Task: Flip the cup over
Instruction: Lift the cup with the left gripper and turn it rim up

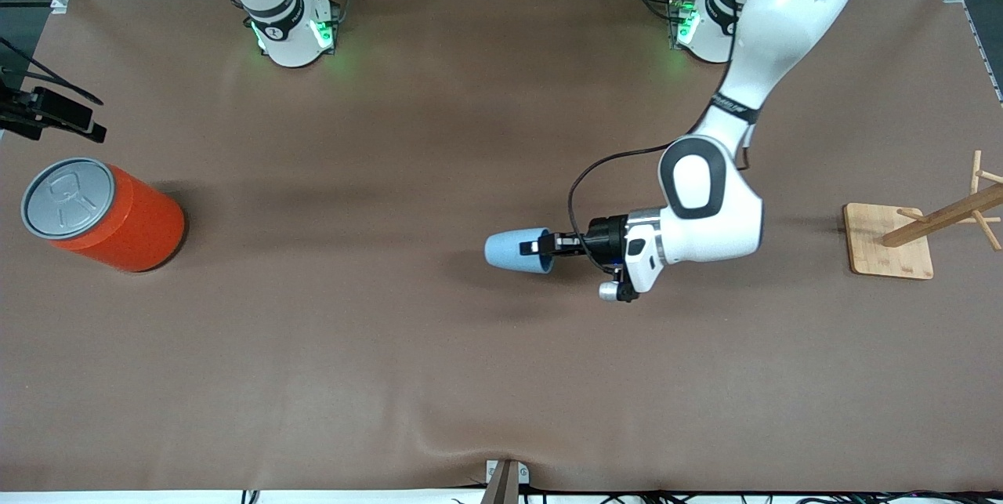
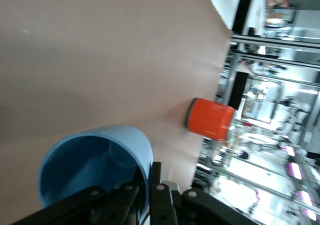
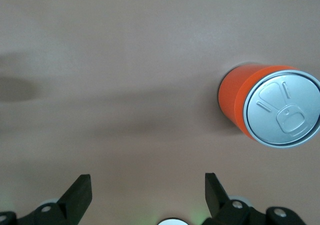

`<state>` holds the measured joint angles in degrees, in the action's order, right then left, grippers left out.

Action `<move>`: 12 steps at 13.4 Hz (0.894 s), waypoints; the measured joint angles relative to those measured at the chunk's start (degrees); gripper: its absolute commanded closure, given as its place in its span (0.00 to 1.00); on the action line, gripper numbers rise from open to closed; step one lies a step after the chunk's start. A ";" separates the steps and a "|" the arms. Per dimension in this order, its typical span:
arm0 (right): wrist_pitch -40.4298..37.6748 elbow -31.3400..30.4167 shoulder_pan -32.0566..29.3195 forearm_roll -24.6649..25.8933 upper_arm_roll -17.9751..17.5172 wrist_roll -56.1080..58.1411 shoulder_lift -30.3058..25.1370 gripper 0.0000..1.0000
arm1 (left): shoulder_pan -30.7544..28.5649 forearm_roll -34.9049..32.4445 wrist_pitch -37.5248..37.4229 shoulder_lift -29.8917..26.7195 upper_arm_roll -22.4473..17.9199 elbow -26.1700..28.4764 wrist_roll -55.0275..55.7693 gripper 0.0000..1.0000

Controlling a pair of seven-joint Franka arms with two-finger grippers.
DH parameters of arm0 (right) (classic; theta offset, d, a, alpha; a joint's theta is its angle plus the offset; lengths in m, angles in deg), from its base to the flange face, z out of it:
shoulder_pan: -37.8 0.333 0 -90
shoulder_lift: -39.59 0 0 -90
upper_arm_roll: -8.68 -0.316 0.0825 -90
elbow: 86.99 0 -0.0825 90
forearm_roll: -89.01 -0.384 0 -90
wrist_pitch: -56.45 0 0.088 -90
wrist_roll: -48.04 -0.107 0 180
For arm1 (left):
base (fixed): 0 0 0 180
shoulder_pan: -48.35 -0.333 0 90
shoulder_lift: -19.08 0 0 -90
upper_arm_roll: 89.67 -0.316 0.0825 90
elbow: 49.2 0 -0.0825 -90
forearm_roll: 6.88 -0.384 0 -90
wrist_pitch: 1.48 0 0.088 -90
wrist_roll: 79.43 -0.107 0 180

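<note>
One small light-blue cup (image 1: 513,251), held on its side over the middle of the table, mouth turned toward the left arm's end, base toward the right arm's end. Pinched at the rim by the left gripper (image 1: 546,244), clamped with one finger inside the mouth and one outside the wall. Apparently lifted well off the table, judging by the shadow beneath.

To finish the flip well: keep the pinch firm on the thin rim, roll the wrist slowly until the cup points straight up or down, lower until flat on the table, and only then let go. Avoid squeezing hard enough to warp the soft plastic, and avoid releasing while tilted, or likely to roll away.

Seen in the left wrist view: darker blue inside of the cup (image 2: 95,160), nothing in it.

Well apart, at the right arm's end of the table: large orange can (image 1: 117,222), upright, sealed by a grey pull-tab lid, contents hidden. Waiting above and beside it: right gripper (image 3: 147,185), fingers spread wide, holding nothing.
</note>
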<state>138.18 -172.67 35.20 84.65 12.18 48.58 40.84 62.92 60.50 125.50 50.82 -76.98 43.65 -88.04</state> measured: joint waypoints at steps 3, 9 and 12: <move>0.43 0.00 -0.03 -0.02 0.07 0.00 0.08 0.00 | -3.84 -16.48 -3.22 -3.95 -0.32 -0.01 6.17 1.00; 0.91 0.05 -2.06 -0.18 0.27 0.06 0.06 0.00 | -11.09 -48.17 -10.33 -10.19 -0.53 3.58 9.14 1.00; 0.96 0.27 -2.13 -0.22 0.19 0.06 0.06 0.00 | -13.15 -57.50 -10.09 -13.51 -0.68 9.40 10.19 1.00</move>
<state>139.14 -172.40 33.07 84.43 12.37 48.64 40.90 49.77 3.00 115.41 37.31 -77.66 53.06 -77.85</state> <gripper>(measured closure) 0.000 0.943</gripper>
